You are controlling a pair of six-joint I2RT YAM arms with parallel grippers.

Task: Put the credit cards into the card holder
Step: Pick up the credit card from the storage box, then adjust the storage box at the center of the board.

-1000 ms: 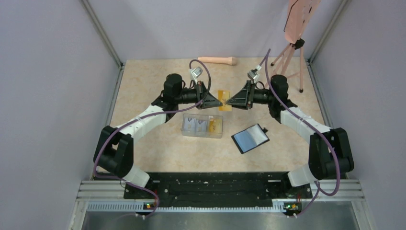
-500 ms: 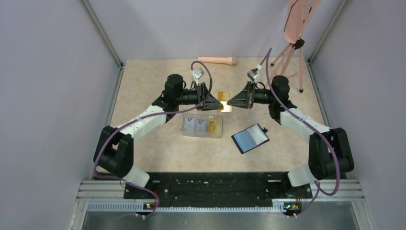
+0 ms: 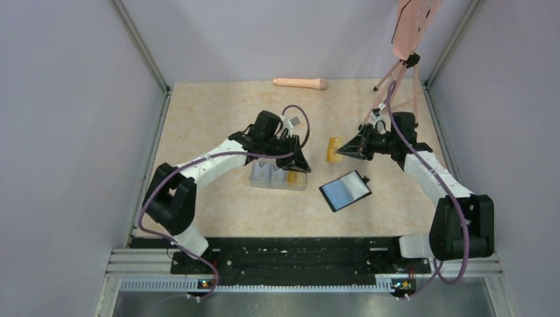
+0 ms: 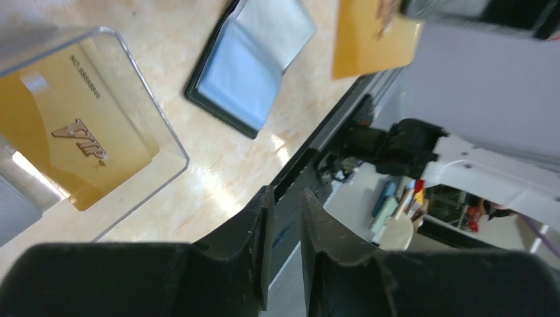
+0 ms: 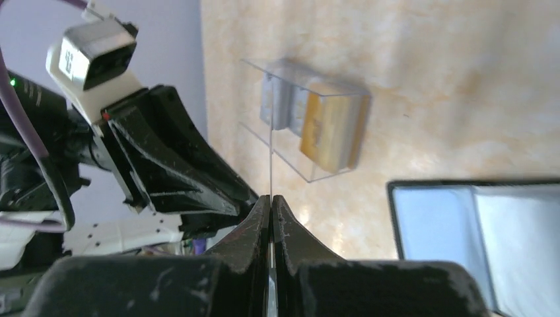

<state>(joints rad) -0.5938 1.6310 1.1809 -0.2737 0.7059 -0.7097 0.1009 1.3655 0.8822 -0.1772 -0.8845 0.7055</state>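
Parted, right claw [image 5: 271, 200] — seemingly — pinching thin card [image 3: 333, 148]

Credit card [image 5: 271, 165] seen edge-on only, face hidden (thin line, nothing more). Card holder [image 5: 482, 238] cropped by right, bottom edges. Clear box [image 3: 271, 179] partly covered by left gripper [image 3: 298, 165].

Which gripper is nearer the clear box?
Left. The left gripper hovers over the right end of the clear box; the right gripper, jaws shut on a yellow card, is to its right.
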